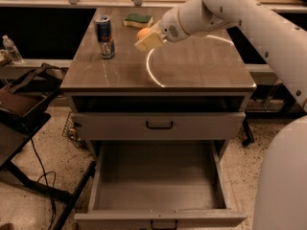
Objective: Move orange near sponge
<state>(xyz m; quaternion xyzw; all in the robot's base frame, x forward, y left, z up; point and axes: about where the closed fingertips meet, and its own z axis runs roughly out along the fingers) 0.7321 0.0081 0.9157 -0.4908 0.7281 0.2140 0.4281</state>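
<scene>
1. Drawer [160, 218] at the bottom is pulled open, closest to us.
2. Above it, a second drawer [158, 125] is closed.
3. On top is the table [201, 66].
4. The gripper [145, 39] is over the table's back half, and its jaws hold the orange [143, 33].
5. A can [104, 36] stands beside it.
6. The sponge [138, 19] lies at the far edge, near the orange but apart.

You have a drink can [104, 36] upright on the desk [192, 73], back left, left of the end effector [146, 38]. Below, the bottom drawer [158, 188] stands pulled out (the upper drawer [158, 125] is shut). A water bottle [12, 49] stands far left.
</scene>
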